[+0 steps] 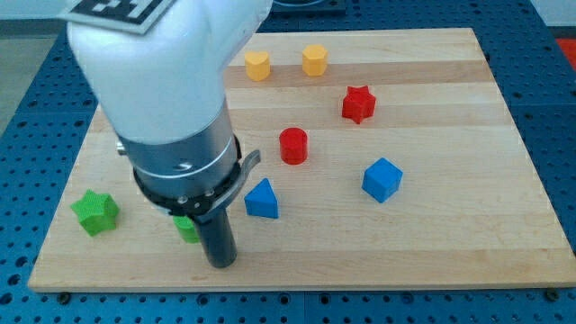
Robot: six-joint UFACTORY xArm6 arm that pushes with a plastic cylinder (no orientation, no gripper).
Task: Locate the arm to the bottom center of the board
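Note:
My tip (220,264) touches the wooden board (432,234) near the view's bottom edge, left of centre. A green block (186,229) sits just up-left of the tip, partly hidden behind the rod. A blue triangular block (262,199) lies up-right of the tip. A green star block (95,212) is at the view's far left. A red cylinder (293,145) stands near the board's middle and a blue cube (382,179) to its lower right. The arm's white and dark body (171,99) covers the board's upper left.
A red star block (358,103) lies at the upper right. Two yellow blocks (257,65) (315,59) sit near the view's top edge. A blue perforated table (558,72) surrounds the board.

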